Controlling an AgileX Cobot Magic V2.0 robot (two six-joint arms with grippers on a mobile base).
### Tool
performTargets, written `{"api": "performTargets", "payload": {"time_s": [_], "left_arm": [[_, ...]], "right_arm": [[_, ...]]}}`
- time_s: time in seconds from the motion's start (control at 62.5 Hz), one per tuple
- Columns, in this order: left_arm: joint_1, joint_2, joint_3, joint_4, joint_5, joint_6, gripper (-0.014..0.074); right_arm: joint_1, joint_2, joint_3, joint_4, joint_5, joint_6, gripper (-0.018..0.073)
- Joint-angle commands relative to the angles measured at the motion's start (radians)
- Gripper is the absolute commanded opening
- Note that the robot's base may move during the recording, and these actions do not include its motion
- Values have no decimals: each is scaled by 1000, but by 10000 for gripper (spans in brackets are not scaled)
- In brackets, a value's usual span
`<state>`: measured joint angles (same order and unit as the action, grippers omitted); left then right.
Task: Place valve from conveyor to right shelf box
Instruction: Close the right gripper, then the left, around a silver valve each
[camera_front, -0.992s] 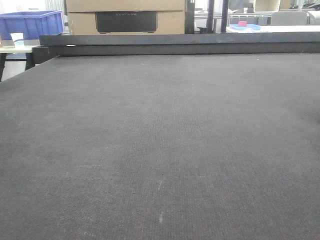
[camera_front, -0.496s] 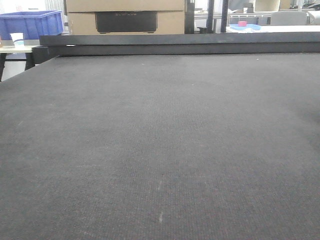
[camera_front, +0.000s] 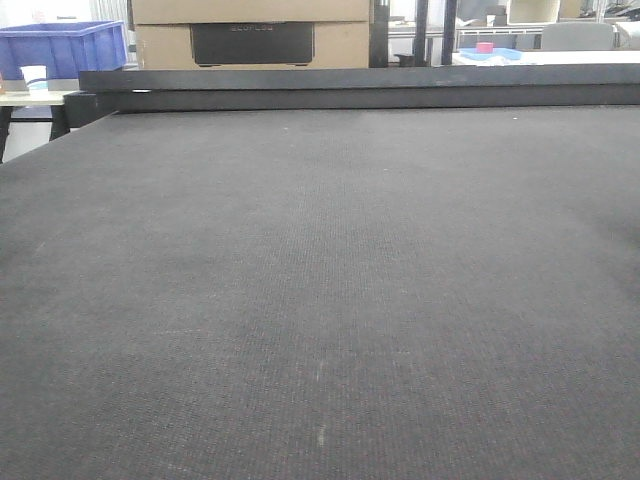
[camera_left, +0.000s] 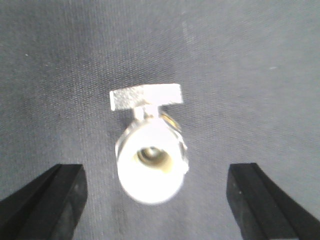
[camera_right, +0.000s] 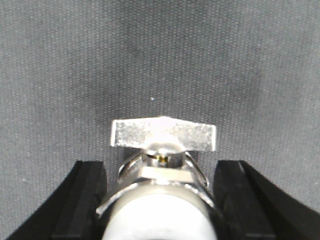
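Shiny metal valve (camera_left: 150, 165), flat T-handle, lies on woven grey conveyor (camera_left: 250, 60).

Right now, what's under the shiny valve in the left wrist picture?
The valve lies on the conveyor, whose dark woven belt shows all around it. The patch directly beneath is covered by the valve's body.

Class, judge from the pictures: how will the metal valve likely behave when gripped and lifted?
The valve looks like solid shiny metal, so it is probably rigid and heavy for its size. Its smooth rounded body may slip between the left fingers or roll on the conveyor, though the flat handle should limit rolling.
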<state>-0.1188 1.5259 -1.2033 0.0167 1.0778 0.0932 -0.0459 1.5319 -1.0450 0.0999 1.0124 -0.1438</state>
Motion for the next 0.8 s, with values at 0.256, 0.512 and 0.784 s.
{"api": "performTargets", "payload": {"time_s": [0.256,0.512,0.784], "left_arm": [[-4,118,-7,6,-28,2,475],[-4,162,-7,6,-60,2,475],[-4,165,-8,6,-67,2,456]], "right_arm": [[-2,-2,3,3,-24,-4,-163],[-2,-2,3,2,-21,-4,-163],[-2,-2,3,2,-19,-4,-163]]}}
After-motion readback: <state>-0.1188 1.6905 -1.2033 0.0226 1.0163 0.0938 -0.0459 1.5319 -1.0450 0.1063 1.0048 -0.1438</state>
